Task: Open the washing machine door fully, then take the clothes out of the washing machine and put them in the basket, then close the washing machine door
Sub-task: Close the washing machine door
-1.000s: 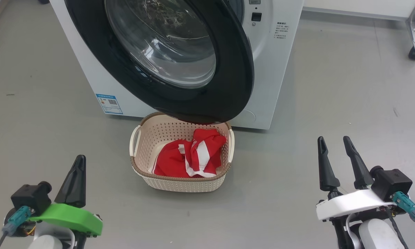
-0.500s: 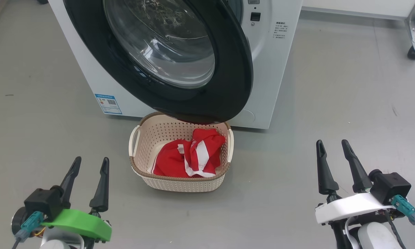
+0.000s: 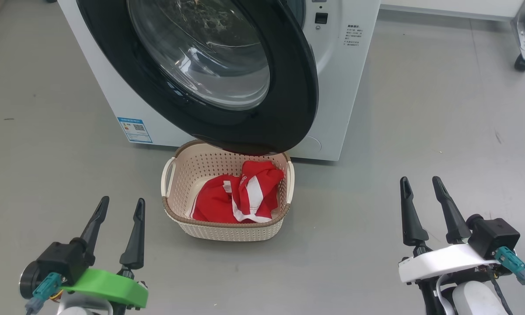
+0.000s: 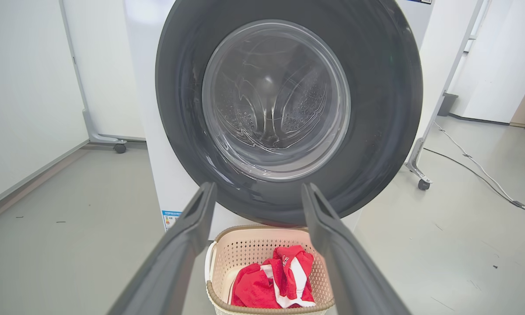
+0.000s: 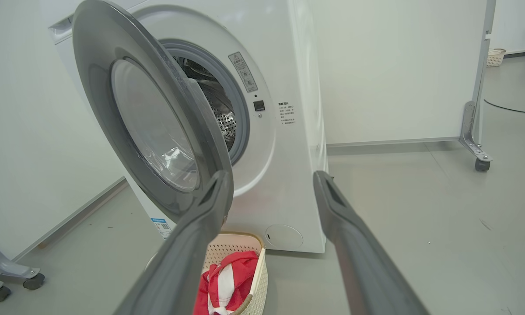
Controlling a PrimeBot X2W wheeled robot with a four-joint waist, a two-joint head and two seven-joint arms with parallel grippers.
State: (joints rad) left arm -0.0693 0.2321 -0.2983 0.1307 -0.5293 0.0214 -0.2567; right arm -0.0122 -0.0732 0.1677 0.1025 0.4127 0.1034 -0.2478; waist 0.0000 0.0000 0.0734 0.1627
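Observation:
The white washing machine [image 3: 341,87] stands ahead with its black-rimmed door [image 3: 288,96] swung partly open, hanging over the far rim of the basket [image 3: 227,229]. Red clothes [image 3: 238,199] with white stripes lie inside the basket on the floor. My left gripper [image 3: 121,202] is open and empty at the lower left, left of the basket. At the lower right my right gripper [image 3: 420,180] is open and empty too. In the left wrist view the door [image 4: 385,109], basket [image 4: 227,258] and clothes [image 4: 275,282] lie ahead. The right wrist view shows the door [image 5: 96,78], the drum mouth [image 5: 221,107] and clothes [image 5: 225,280].
Grey floor spreads around the machine. A wheeled frame leg [image 3: 523,43] stands at the far right, with a castor [image 4: 422,183] and a floor cable [image 4: 477,164] in the left wrist view. White wall panels flank the machine.
My left gripper has opened from shut to wide and turned so both fingers show. The head camera has shifted slightly; the right gripper has barely moved.

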